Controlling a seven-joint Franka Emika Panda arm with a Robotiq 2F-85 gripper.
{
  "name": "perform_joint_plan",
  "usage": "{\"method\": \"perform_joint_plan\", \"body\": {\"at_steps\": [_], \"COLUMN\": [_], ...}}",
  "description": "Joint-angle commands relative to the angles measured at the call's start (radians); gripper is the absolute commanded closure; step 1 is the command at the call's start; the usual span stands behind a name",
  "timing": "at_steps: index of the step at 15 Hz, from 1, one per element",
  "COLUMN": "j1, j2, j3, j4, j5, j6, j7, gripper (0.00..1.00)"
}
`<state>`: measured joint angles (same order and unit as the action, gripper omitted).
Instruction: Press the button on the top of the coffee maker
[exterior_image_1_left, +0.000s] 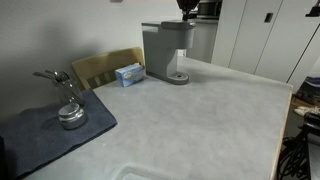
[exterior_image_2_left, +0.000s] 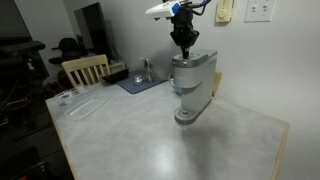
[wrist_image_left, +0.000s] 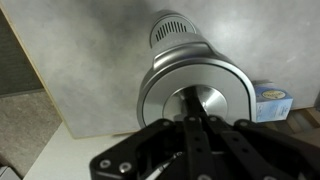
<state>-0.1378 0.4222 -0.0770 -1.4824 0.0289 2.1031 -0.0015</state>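
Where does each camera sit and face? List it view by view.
Exterior view: low over the counter, facing the coffee maker at its far edge; the gripper barely shows above it.
Exterior view: farther off, facing the coffee maker; the gripper and wrist show.
Wrist view: straight down past the gripper onto the coffee maker.
Shared: all show coffee maker and gripper.

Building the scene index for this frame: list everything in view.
coffee maker: 1, matte grey, far end of the counter
box: 1, blue, on the counter next to the coffee maker
chair: 2, light wood, one behind the box, one at the other end of the counter
chrome gadget: 1, shiny silver, on the mat
mat: 1, dark blue, counter corner
counter: 1, pale grey
gripper: 1, black, shut, right over the coffee maker's top; contact unclear
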Motion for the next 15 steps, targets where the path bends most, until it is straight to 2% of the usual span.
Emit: {"method": "perform_joint_plan", "body": {"at_steps": [1,15], "j1": [-0.006,-0.006], "j2": [-0.045,-0.091], "j3": [0.004,0.012], "j4": [-0.080,-0.194], "j5": [0.017,0.070], "j6": [0.051,0.124], "j7": [-0.029,-0.050], "gripper": [1.00,1.00]}}
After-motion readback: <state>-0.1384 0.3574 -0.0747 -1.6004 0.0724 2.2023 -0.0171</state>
